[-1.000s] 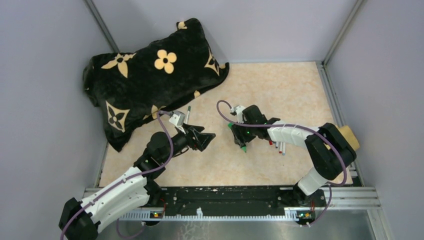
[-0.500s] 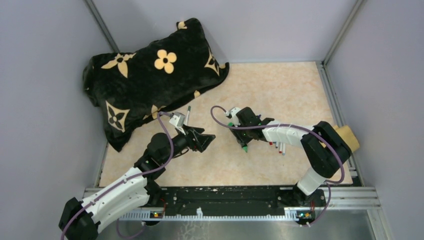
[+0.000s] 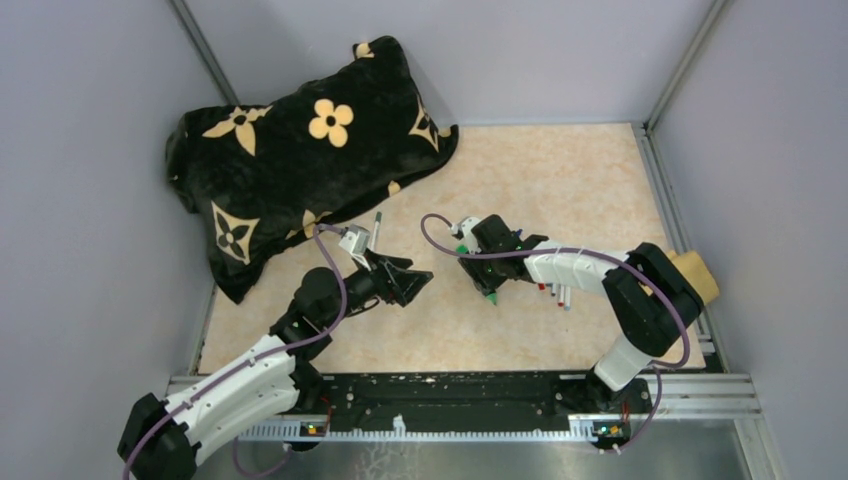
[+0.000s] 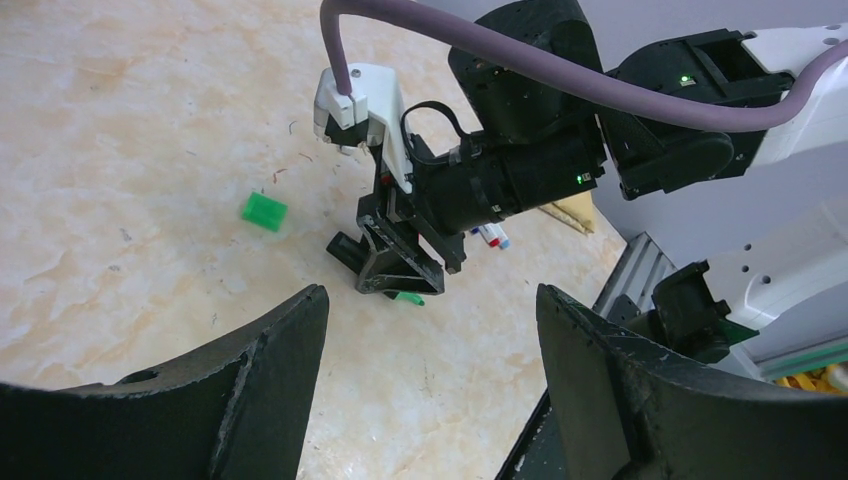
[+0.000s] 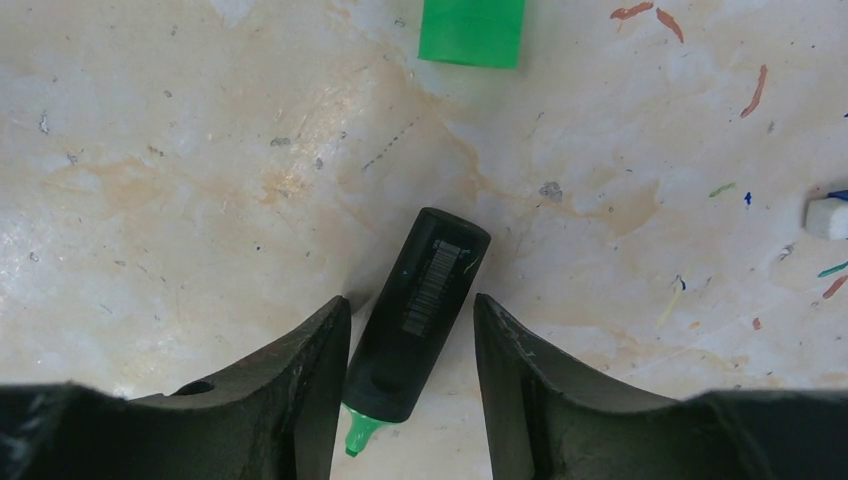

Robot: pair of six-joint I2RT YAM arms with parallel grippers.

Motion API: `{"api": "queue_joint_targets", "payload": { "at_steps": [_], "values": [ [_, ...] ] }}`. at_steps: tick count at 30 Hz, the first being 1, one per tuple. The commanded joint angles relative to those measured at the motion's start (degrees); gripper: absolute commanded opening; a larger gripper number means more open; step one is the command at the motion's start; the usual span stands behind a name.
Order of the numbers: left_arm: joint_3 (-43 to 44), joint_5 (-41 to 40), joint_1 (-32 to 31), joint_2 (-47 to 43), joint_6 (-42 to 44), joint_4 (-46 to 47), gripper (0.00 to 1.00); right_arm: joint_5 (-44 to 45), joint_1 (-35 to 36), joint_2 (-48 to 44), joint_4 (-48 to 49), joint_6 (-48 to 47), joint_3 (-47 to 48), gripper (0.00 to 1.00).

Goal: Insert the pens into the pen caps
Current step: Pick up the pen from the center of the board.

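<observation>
Straddling, with the right jaws part-open and not yet gripping, the thick black pen [image 5: 420, 310] lying flat on the tabletop [image 5: 180, 150] mid-scene, green tip pointing near, the green cap [image 5: 472, 30] just beyond its blunt far end. Judging it light, rigid, smooth and prone to rolling, so favouring a hold across mid-barrel; holding the left jaws wide and empty, off to the left. Reading the barcode label only in the right wrist view, and finding the other pens [image 3: 555, 292], lying to the right, only in the wider views.

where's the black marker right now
In the right wrist view the black marker lies on the table between the fingers of the right gripper, with a green cap farther ahead.
</observation>
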Motion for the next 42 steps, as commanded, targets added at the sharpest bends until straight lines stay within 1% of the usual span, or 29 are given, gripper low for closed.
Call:
{"api": "queue_joint_targets", "payload": {
  "at_steps": [1,4,9,11,12,13,15,18,19,24,29,31,34,36,42],
  "values": [
    [-1.1,1.6,0.3,0.6,-1.6,3.0,0.81,-0.9,0.6,-0.7,-4.7,0.6,0.6,0.46],
    [-1.0,1.8,0.3,0.8,-1.8,3.2,0.81,-2.3,0.6,-0.6,-5.3,1.0,0.6,0.41],
    [-1.4,2.0,0.2,1.0,-2.1,3.8,0.81,-1.5,0.6,-0.9,-5.4,0.7,0.6,0.26],
    [-2.1,2.5,0.3,1.3,-3.1,5.2,0.81,-0.2,0.5,-1.1,-4.6,0.5,0.7,0.22],
    [-2.5,2.9,0.3,1.7,-3.9,6.4,0.81,0.2,0.3,-1.4,-4.1,0.6,0.7,0.18],
    [-3.2,3.5,0.3,2.2,-4.8,8.2,0.81,-0.3,-0.2,-1.8,-3.6,0.6,0.7,0.16],
    [-4.9,5.5,0.3,4.1,-7.3,12.8,0.83,-2.9,-1.8,-3.4,-2.4,1.3,0.8,0.14],
    [-6.3,7.9,0.3,8.5,-11.4,18.5,0.91,-8.3,-5.2,-7.0,0.5,4.1,0.1,0.08],
    [-6.3,8.7,0.2,10.2,-12.2,20.1,0.92,-10.5,-6.5,-8.4,1.4,5.1,-0.5,0.06],
    [-5.1,12.3,0.1,20.8,-16.2,30.2,0.93,-22.7,-12.6,-16.0,7.0,11.2,-4.7,0.04],
    [-0.7,13.8,-1.6,32.6,-18.8,36.0,0.91,-32.3,-19.2,-21.2,12.3,18.0,-7.1,0.03],
    [1.8,13.1,-3.1,36.2,-18.7,36.7,0.90,-35.5,-21.7,-22.6,14.3,20.6,-7.9,0.03],
    [5.8,10.8,-5.8,40.9,-18.2,36.2,0.88,-38.4,-23.5,-24.0,15.9,23.3,-9.0,0.03],
    [8.3,8.4,-7.3,43.5,-17.9,35.0,0.84,-39.5,-24.0,-24.9,17.7,24.2,-9.5,0.03],
    [14.6,2.4,-9.4,49.9,-17.9,31.6,0.77,-40.8,-24.2,-25.8,19.1,25.6,-10.2,0.03]
  ]
}}
